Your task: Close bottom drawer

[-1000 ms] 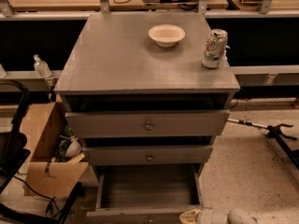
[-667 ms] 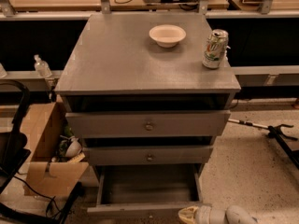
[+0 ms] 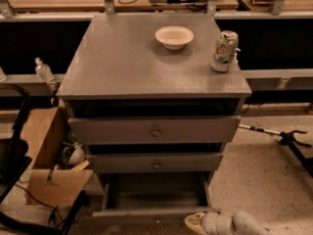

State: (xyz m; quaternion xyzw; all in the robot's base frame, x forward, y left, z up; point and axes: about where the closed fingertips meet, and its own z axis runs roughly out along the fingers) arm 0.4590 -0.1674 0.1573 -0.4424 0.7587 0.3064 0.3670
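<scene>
The grey wooden cabinet (image 3: pixel 146 62) stands in the middle of the view. Its bottom drawer (image 3: pixel 156 199) is pulled far out, and I see its grey inside; its front edge (image 3: pixel 146 213) lies at the bottom of the frame and its knob is visible. The two drawers above, the top one (image 3: pixel 155 130) and the middle one (image 3: pixel 156 163), stick out a little. My gripper (image 3: pixel 196 223) is at the bottom edge, right of centre, right at the front right corner of the bottom drawer, with the white arm (image 3: pixel 239 224) trailing to the right.
A white bowl (image 3: pixel 174 36) and a green drink can (image 3: pixel 224 51) stand on the cabinet top. An open cardboard box (image 3: pixel 49 165) with clutter sits on the floor at the left, with black cables and a chair part by it. A black stand leg (image 3: pixel 288 138) lies at the right.
My gripper has moved left along the bottom edge, closer to the front right corner of the bottom drawer. The bottom drawer has gone in a little.
</scene>
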